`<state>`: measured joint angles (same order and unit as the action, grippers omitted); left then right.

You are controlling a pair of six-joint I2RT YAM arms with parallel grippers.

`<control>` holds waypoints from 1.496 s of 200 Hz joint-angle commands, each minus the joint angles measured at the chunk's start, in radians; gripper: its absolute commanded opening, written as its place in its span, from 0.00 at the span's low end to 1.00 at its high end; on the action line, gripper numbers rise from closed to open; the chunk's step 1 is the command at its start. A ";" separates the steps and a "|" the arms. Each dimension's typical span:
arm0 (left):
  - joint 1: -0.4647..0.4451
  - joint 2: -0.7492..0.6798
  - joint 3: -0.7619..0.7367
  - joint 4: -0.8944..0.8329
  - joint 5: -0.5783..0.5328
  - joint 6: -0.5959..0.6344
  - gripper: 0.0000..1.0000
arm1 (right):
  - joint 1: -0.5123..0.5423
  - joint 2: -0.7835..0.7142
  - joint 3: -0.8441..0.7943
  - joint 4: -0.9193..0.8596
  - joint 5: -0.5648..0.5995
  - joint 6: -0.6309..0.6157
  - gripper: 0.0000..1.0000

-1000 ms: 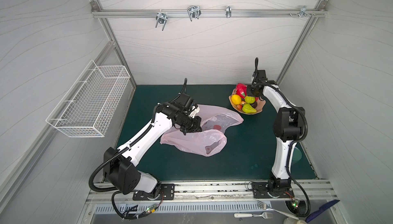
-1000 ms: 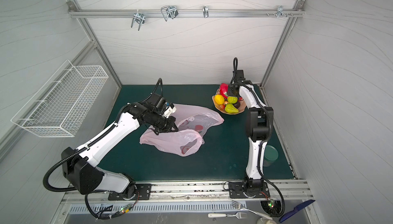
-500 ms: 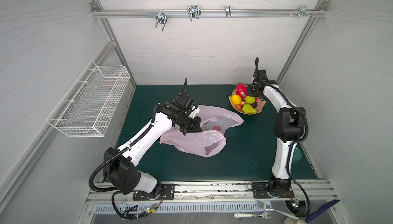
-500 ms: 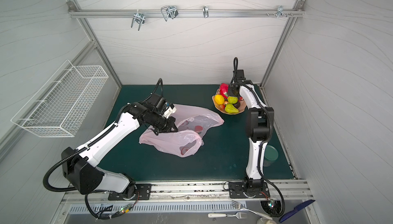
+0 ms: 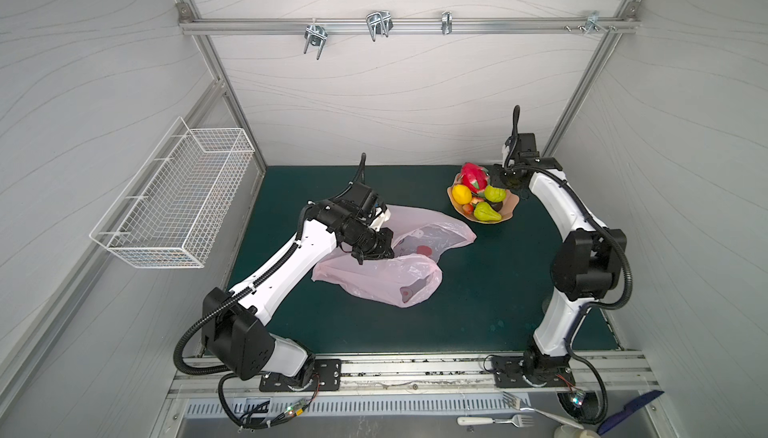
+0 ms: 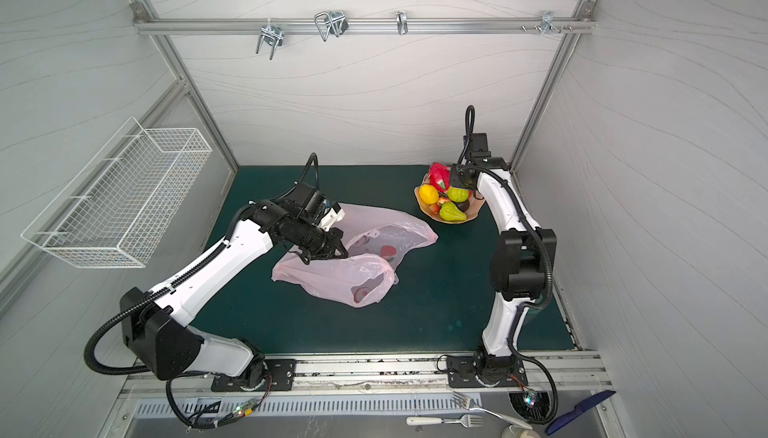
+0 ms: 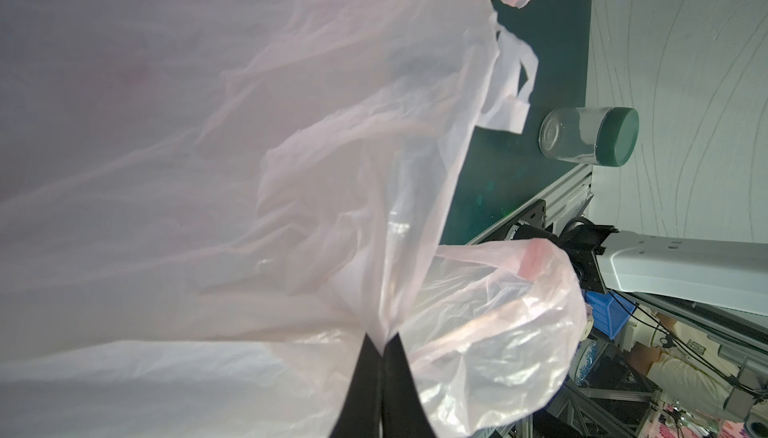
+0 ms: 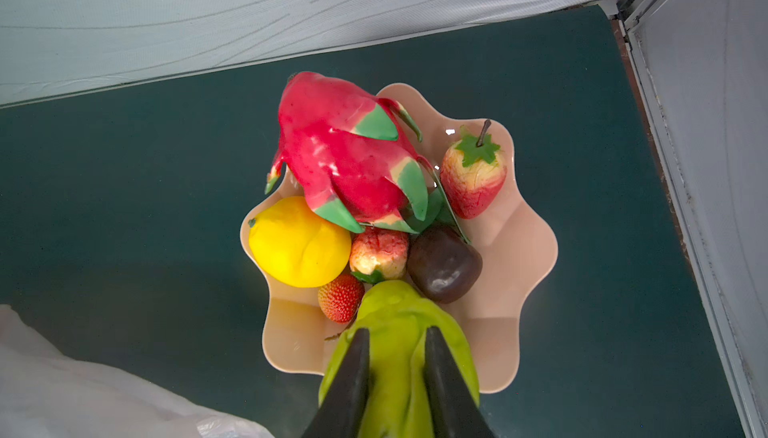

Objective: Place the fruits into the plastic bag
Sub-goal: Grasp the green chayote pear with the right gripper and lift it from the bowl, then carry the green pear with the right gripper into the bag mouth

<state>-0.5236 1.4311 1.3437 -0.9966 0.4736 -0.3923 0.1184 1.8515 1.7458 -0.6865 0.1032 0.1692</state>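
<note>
White wire basket is hanging on the left wall. Left tool is pinching the plastic bag, jaws together on a fold of its film. The bag is lying crumpled mid-desk, with 1 red fruit showing through the film. A second reddish shape is sitting lower in the bag; cannot tell what it is.

Right of the bag and apart from it, the wavy plate is sitting near the back right corner. It is holding dragon fruit, lemon, 2 strawberries, 1 small red fruit and 1 dark fruit. A second pear is lying at the plate's front in both top views. Right tool is clamping the green pear over the plate, 1 jaw on each side.
</note>
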 commanded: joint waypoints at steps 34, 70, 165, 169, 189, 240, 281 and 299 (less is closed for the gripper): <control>0.001 -0.011 0.029 0.007 0.023 0.024 0.00 | 0.007 -0.188 -0.131 -0.020 -0.049 0.065 0.06; 0.001 -0.014 0.024 0.018 0.032 0.018 0.00 | 0.001 -0.381 -0.345 0.025 -0.113 0.171 0.05; 0.001 -0.019 0.008 0.027 0.048 0.021 0.00 | -0.016 -0.755 -0.795 0.118 -0.349 0.466 0.04; 0.001 -0.018 0.007 0.029 0.049 0.021 0.00 | -0.016 -0.768 -0.815 0.125 -0.360 0.482 0.04; 0.001 -0.015 0.013 0.029 0.050 0.023 0.00 | -0.016 -0.804 -0.882 0.140 -0.405 0.538 0.04; 0.001 -0.012 0.023 0.024 0.056 0.027 0.00 | -0.016 -0.876 -1.047 0.234 -0.476 0.694 0.03; 0.001 -0.010 0.021 0.025 0.064 0.029 0.00 | -0.011 -0.877 -1.140 0.358 -0.534 0.838 0.01; 0.001 -0.009 0.018 0.029 0.068 0.027 0.00 | -0.001 -0.873 -1.189 0.432 -0.532 0.915 0.01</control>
<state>-0.5236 1.4307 1.3437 -0.9863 0.5179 -0.3901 0.1089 0.9909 0.6033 -0.3843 -0.3969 0.9405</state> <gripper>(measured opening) 0.048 0.208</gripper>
